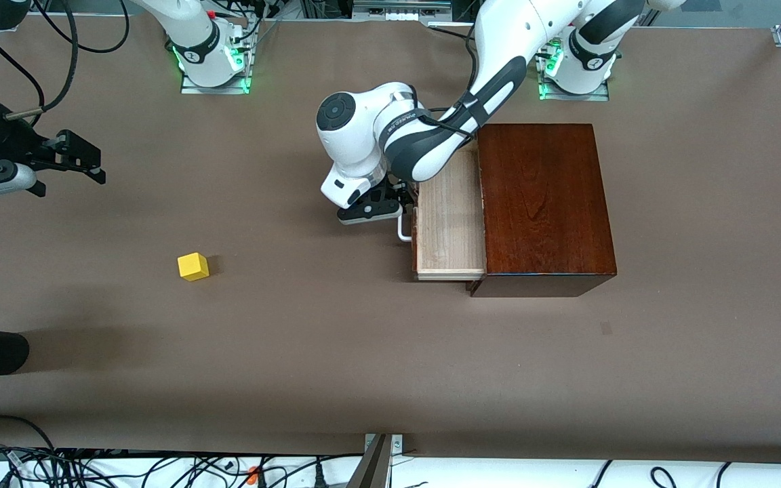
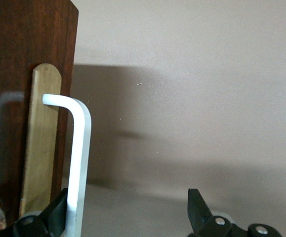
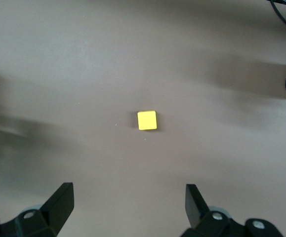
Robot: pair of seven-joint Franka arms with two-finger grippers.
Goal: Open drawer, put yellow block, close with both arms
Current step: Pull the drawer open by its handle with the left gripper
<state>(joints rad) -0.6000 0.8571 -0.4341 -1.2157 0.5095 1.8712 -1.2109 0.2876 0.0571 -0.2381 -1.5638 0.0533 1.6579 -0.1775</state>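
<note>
I'm seeing the left hand (image 1: 390,207) spread at the handle (image 1: 404,229) of the open drawer (image 1: 450,224), frame centre; the right hand (image 1: 85,163), spread, is hanging upper left above the block (image 1: 192,266).

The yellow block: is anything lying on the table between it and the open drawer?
Nothing visible. Bare table lies between the yellow block and the drawer. Only the left gripper sits at the white handle, its fingers open. The right gripper hangs open above the block.
</note>
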